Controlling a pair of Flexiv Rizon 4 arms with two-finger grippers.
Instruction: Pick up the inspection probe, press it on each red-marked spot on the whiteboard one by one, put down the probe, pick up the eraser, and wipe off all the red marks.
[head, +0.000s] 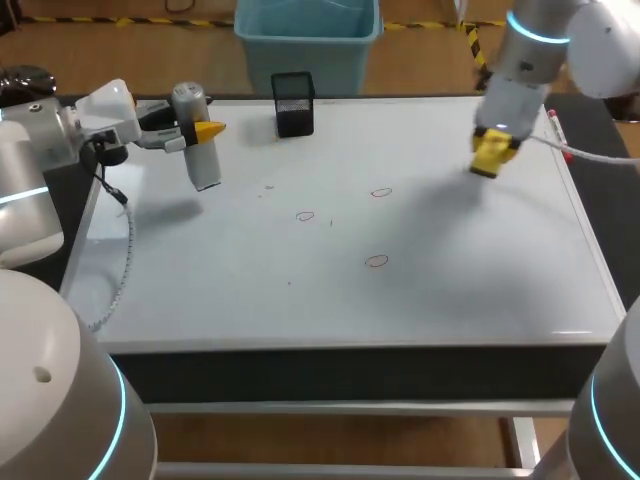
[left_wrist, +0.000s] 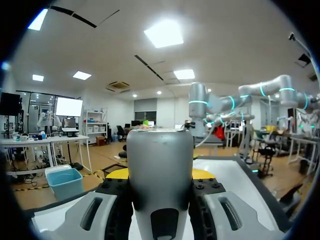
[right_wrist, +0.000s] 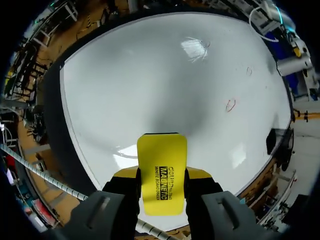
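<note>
Up at the ten o'clock corner of the whiteboard (head: 450, 280), the grey probe (head: 197, 140) hangs clamped between the left fingers (head: 208, 131). Toward two o'clock the yellow eraser (right_wrist: 161, 172) is gripped by the right fingers (right_wrist: 200, 175) above the board. Three red marks (head: 381, 192) lie mid-board, with a black holder (head: 293, 103) at twelve o'clock.

Table (head: 350, 372): one, white-topped, sitting on a pale metal frame (head: 330, 408), dark front edge lying on the side opposite the black mesh holder.
Black mesh holder (head: 293, 103): standing upright at the table's far edge.
Dark strips: running along both ends of the top, well apart from the holder.
Light: soft grey shadows lying on the white top to either side of the holder.
</note>
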